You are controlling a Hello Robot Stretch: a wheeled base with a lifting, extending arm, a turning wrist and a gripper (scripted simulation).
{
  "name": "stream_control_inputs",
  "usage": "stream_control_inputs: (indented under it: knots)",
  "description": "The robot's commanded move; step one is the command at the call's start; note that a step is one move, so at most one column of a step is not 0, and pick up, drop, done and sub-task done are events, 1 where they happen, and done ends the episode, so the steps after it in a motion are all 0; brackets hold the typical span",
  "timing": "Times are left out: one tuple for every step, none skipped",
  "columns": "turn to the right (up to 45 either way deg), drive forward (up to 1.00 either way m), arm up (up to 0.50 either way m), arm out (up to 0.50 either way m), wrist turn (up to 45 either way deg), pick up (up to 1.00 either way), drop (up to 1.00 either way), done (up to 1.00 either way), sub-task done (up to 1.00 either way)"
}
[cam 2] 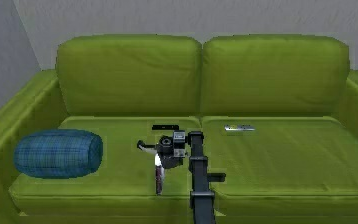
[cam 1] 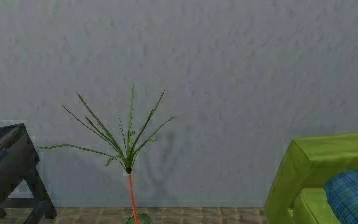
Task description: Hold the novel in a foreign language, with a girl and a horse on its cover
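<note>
The dark arm (cam 2: 199,178) rises from the bottom edge of the arm side view over a green sofa's seat (cam 2: 117,180). My gripper (cam 2: 153,150) stands at the arm's far end, above the left seat cushion near the seam. A thin pale and reddish shape (cam 2: 159,178) hangs or lies just below it. I cannot tell whether the gripper holds anything. A small flat grey thing (cam 2: 240,127) lies at the back of the right seat cushion, too small to name.
A blue plaid bolster cushion (cam 2: 58,154) lies on the sofa's left end, seen again (cam 1: 349,196) at the forward view's right with the sofa's arm (cam 1: 312,165). Ahead stand a grey wall, a thin-leaved potted plant (cam 1: 127,140) and a dark table (cam 1: 12,165).
</note>
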Motion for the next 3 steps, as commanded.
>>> stream_control_inputs:
  knots:
    - [0.0, 0.0, -0.3, 0.0, 0.0, 0.0, 0.0, 0.0, 0.0]
    - [0.0, 0.0, 0.0, 0.0, 0.0, 1.0, 0.0, 0.0, 0.0]
    - [0.0, 0.0, 0.1, 0.0, 0.0, 0.0, 0.0, 0.0, 0.0]
